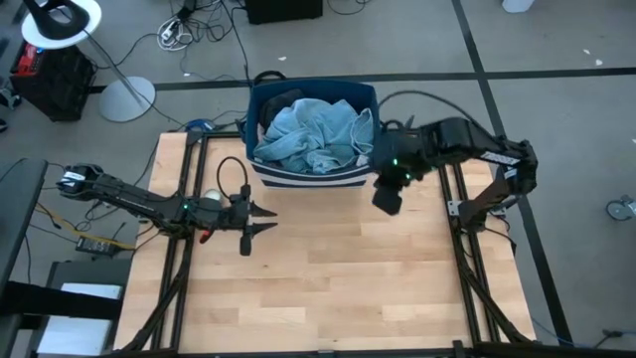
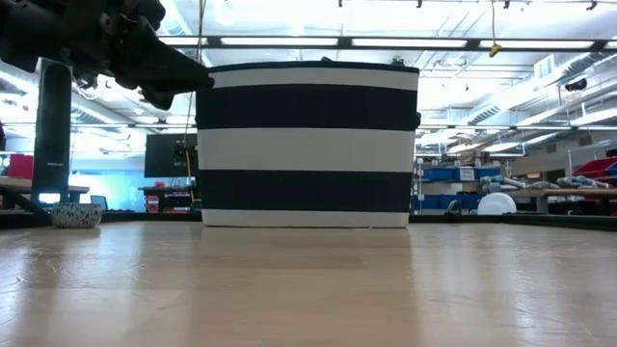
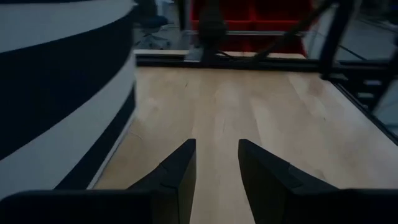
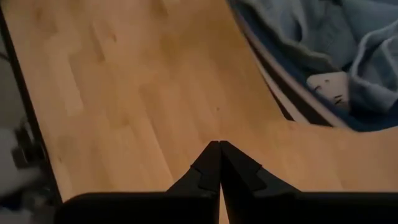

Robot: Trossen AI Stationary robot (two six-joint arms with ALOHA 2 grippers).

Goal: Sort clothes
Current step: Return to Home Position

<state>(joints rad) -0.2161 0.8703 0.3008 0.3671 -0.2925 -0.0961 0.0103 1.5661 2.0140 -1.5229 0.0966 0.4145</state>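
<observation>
Crumpled blue clothes [image 1: 313, 134] are filling the striped bin [image 1: 308, 177] on the wooden surface [image 1: 328, 278]. The left hand [image 3: 216, 146] is hanging open, the right hand [image 4: 219, 149] closed on nothing.

Soft rumpled cloth clothes [image 1: 313, 134]; striped fabric bin [image 2: 307, 145]; smooth wood table [image 1: 328, 268].

light blue clothes [image 1: 313, 136] lie crumpled in a heap inside the striped bin [image 1: 316, 179].

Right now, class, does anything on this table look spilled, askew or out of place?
Nothing stands out. The light blue clothes lie heaped inside the striped bin, which stands upright. The left gripper and right gripper hold nothing.
</observation>
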